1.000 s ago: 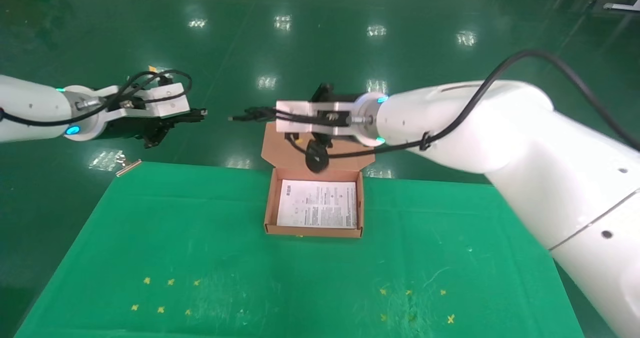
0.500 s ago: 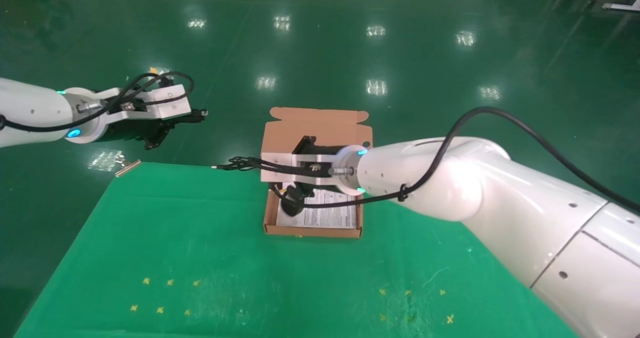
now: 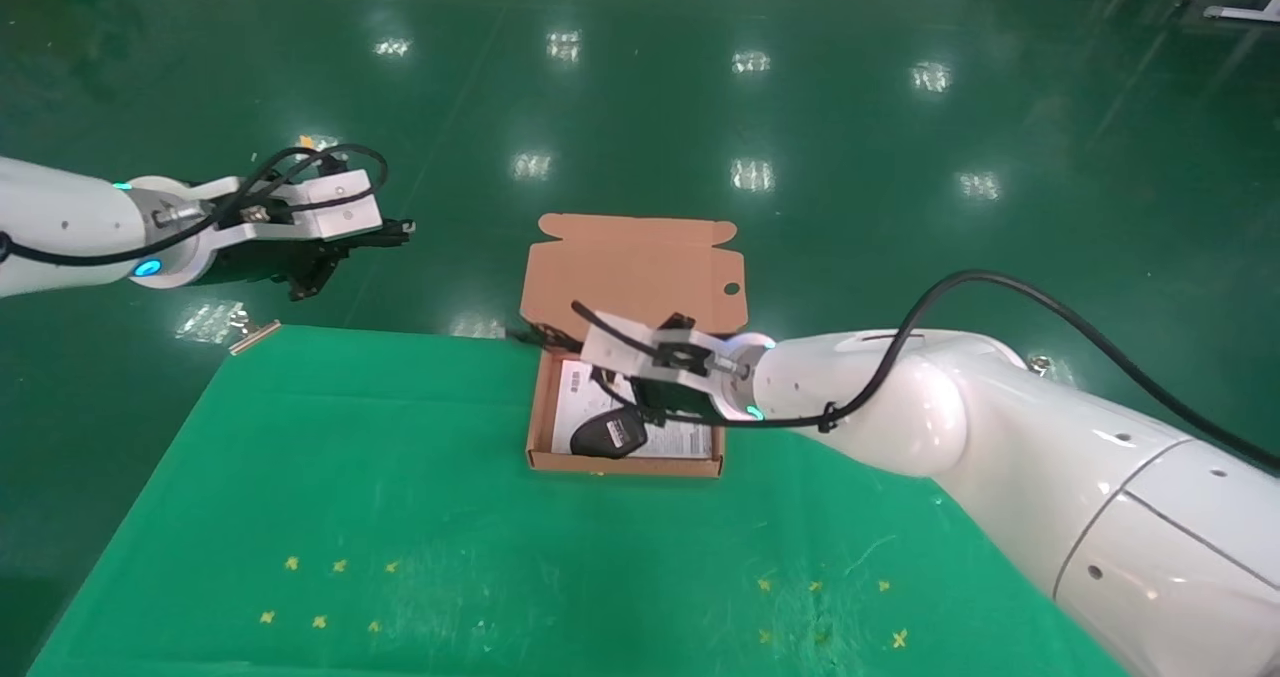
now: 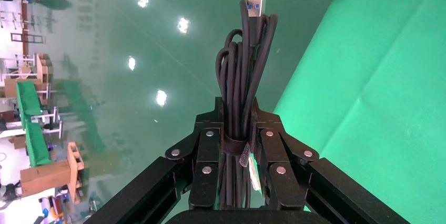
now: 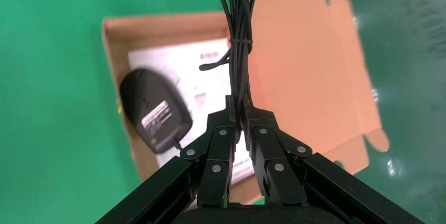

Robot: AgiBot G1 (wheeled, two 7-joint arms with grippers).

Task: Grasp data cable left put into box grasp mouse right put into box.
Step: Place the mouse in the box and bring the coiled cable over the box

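Right gripper (image 5: pixel 241 113) is down over the box (image 3: pixel 540 412), fingers (image 5: pixel 221 129) pinched tight on the mouse's bundled black cord (image 5: pixel 239 40), which runs out past the fingertips in a narrow tied bunch. In head view the right gripper (image 3: pixel 560 339) sits low at the box's far edge, w/ the white arm stretching in from the robot's right side. Mouse (image 3: pixel 608 433) lies inside the box, underside up w/ its label showing, in the near-left part of the tray, on top of the white leaflet (image 3: pixel 690 439). From the right wrist cam the mouse (image 5: pixel 155 109) is beside the gripper, apart from the fingers, joined to them only via the cord. Box lid (image 3: pixel 635 277) stands open at the back, small round hole near its right edge. Box rests at the far middle of the green cloth table (image 3: pixel 350 477).

Left gripper (image 4: pixel 239 129) is held up off the table's far-left corner, over the green floor (image 3: pixel 640 107), well apart from the box. Its fingers (image 4: pixel 208 150) are clamped on the data cable (image 4: pixel 243 66), a narrow bundle of black loops w/ a silver USB plug at the tip pointing away from the wrist. In head view the left gripper (image 3: pixel 385 232) points toward the robot's right, level w/ the box lid.
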